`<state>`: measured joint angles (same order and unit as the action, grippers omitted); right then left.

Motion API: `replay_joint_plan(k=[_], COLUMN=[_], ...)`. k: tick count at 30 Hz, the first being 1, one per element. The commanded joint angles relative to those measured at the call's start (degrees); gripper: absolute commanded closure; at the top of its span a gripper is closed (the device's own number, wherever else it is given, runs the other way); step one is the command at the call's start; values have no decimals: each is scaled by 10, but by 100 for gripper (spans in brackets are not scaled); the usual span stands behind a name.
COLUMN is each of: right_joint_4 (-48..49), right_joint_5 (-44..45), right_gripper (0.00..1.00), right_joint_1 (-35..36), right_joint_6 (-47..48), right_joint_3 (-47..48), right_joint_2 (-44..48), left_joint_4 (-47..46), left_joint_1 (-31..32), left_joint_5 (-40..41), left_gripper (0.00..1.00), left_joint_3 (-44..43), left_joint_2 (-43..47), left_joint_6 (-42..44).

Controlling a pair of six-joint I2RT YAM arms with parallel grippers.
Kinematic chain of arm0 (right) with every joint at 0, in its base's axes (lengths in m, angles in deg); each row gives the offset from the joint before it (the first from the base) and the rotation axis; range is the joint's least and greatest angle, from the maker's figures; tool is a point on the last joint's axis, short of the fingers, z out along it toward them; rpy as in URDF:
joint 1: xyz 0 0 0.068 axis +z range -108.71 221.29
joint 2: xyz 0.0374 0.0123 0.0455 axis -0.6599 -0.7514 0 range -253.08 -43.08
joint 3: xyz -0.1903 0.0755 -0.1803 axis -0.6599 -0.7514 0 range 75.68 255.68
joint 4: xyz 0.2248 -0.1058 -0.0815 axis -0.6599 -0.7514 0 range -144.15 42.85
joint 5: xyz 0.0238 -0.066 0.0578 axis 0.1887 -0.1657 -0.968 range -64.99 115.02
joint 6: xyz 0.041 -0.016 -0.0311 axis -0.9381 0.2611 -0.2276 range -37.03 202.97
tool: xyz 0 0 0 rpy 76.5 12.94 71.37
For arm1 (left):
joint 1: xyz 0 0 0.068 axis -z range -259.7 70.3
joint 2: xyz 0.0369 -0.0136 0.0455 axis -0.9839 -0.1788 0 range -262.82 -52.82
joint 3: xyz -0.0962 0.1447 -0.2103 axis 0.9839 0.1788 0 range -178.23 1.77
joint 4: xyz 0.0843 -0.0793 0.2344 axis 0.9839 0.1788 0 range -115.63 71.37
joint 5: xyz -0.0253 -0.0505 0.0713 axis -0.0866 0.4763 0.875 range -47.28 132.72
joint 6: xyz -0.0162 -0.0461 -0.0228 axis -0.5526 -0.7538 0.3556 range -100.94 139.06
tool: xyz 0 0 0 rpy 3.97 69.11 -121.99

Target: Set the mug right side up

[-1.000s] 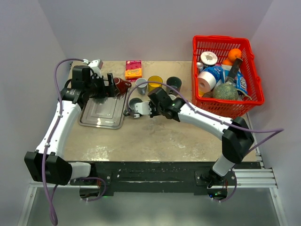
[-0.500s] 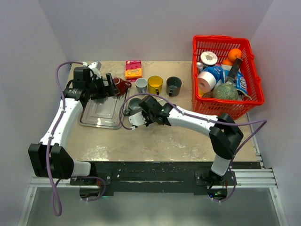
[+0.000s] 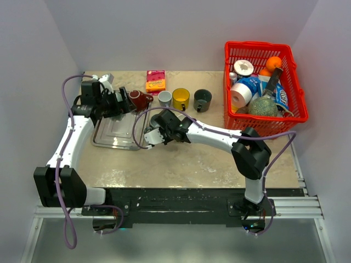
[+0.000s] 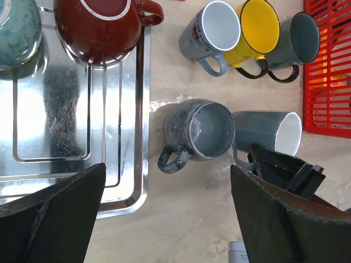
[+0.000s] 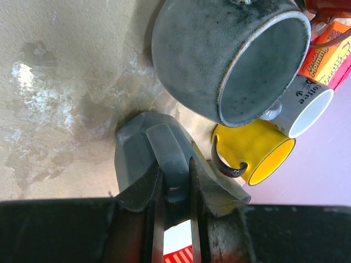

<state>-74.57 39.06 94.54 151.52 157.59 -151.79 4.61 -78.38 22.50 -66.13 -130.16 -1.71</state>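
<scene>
A grey-blue mug with a white inside (image 4: 267, 130) stands upright on the table, mouth up. My right gripper (image 5: 175, 189) is shut on its handle (image 5: 167, 153); it also shows in the top view (image 3: 166, 130) and in the left wrist view (image 4: 285, 167). A speckled grey mug (image 4: 200, 130) stands upright just left of it, touching or nearly touching it. My left gripper (image 4: 167, 219) is open and empty, held above the tray's right edge (image 3: 123, 102).
A metal tray (image 3: 118, 137) lies at the left with a red mug (image 3: 141, 99) and a teal vessel (image 4: 16, 27) on it. A white-lined grey mug (image 3: 164, 98), a yellow mug (image 3: 181, 98) and a dark mug (image 3: 202, 100) stand in a row. An orange box (image 3: 156, 81) lies behind them. A full red basket (image 3: 258, 45) stands at the right.
My right arm has swung left and its wrist has turned, keeping hold of the grey-blue mug's handle beside the speckled mug. My left arm has come down slightly.
</scene>
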Motion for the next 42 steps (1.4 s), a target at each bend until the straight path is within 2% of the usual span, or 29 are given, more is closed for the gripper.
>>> replay_joint_plan(k=[1,3,12,14,16,17,19,20,26,31,35,38,39,40,42], right_joint_4=[10,3,-64,-80,-90,-91,-98,-99,-100,-22,55,118,133,139,86], right_joint_5=[21,16,-20,-25,-37,-38,-48,-49,-86,-107,-58,19,84,104,87], right_gripper=[82,79,59,45,39,30,25,1,1,1,1,1,1,1,1], right_joint_1=[4,4,4,4,4,5,5,4,5,7,4,2,-3,-8,-34], right_joint_6=[18,13,-34,-42,-49,-51,-57,-61,-103,-172,-256,-364,-399,-465,-511], right_joint_3=[46,49,105,108,105,103,93,89,56,5,-48,-79,-82,-80,-55], right_joint_2=[2,-1,-20,-19,-11,-7,5,10,74,169,265,304,320,324,320], left_joint_4=[-19,-19,-26,-26,-26,-26,-26,-26,-12,-1,6,17,18,20,16], left_joint_1=[-13,-32,-40,-42,-44,-44,-45,-45,-47,-48,-52,-56,-59,-62,-75], left_joint_5=[-29,-35,-62,-63,-63,-63,-63,-63,-44,-22,26,85,100,113,135], left_gripper=[1,1,1,1,1,1,1,1,1,1,1,1,1,1,1], left_joint_3=[4,7,14,15,15,16,17,18,15,6,-9,-28,-34,-38,-52], left_joint_2=[12,14,17,18,19,19,19,19,19,21,20,13,11,6,-3], left_joint_6=[14,14,12,12,11,10,7,6,6,0,-8,-25,-31,-45,-63])
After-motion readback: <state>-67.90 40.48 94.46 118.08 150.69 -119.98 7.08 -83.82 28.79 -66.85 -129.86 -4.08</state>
